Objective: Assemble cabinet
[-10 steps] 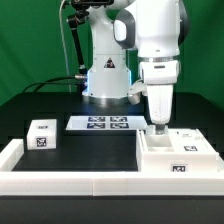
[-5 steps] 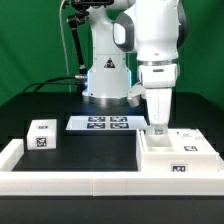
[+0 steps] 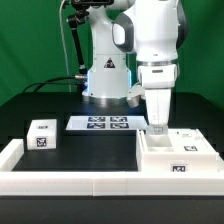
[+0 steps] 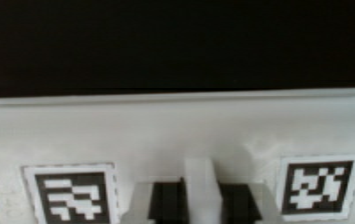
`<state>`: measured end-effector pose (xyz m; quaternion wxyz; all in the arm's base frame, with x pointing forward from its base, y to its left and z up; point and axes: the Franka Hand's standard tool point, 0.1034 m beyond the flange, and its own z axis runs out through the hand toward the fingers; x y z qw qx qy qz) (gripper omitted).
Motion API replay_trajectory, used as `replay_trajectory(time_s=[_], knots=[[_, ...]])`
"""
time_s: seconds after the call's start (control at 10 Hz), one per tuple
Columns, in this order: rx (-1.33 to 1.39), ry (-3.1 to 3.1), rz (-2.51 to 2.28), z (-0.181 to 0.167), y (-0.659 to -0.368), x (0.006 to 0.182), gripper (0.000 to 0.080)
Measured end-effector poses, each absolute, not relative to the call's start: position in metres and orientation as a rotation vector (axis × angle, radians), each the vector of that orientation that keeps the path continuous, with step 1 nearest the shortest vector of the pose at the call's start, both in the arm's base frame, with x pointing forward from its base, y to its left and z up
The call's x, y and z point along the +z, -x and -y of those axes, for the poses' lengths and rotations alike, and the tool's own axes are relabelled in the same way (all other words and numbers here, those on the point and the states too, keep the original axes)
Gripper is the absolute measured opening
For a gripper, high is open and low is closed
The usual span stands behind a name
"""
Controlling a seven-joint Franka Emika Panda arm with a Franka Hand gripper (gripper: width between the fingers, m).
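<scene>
The cabinet body (image 3: 176, 157), a large white box with tag markers, lies at the exterior view's right, against the front rail. A smaller white panel block (image 3: 42, 134) with tags sits apart at the exterior view's left. My gripper (image 3: 157, 128) points straight down at the body's far left corner. In the wrist view my gripper (image 4: 200, 203) has its dark fingers (image 4: 163, 203) on either side of a thin white upright panel, pressed against it. Two tags (image 4: 67, 195) flank that panel on the body's white face.
The marker board (image 3: 103, 123) lies flat in front of the robot base. A low white border rail (image 3: 80, 182) runs along the table's front and up its left side.
</scene>
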<state>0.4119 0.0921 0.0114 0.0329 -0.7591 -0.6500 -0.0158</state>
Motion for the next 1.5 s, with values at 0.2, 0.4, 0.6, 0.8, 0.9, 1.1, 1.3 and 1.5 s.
replay_trajectory(time_s=[0.2, 0.4, 0.6, 0.8, 0.9, 1.1, 1.3, 1.5], knots=[[-0.048, 2.336, 2.0, -0.092, -0.412, 0.011, 0.0068], [-0.046, 2.335, 2.003, -0.092, -0.412, 0.013, 0.0067], [-0.012, 2.339, 2.034, -0.088, -0.416, 0.033, 0.0068], [0.025, 2.349, 2.055, -0.082, -0.421, 0.05, 0.0068], [0.039, 2.352, 2.067, -0.078, -0.426, 0.059, 0.0068], [0.041, 2.34, 2.092, -0.071, -0.439, 0.065, 0.0068], [0.038, 2.344, 2.086, -0.065, -0.452, 0.066, 0.0068], [0.04, 2.344, 2.084, -0.065, -0.451, 0.065, 0.0068]])
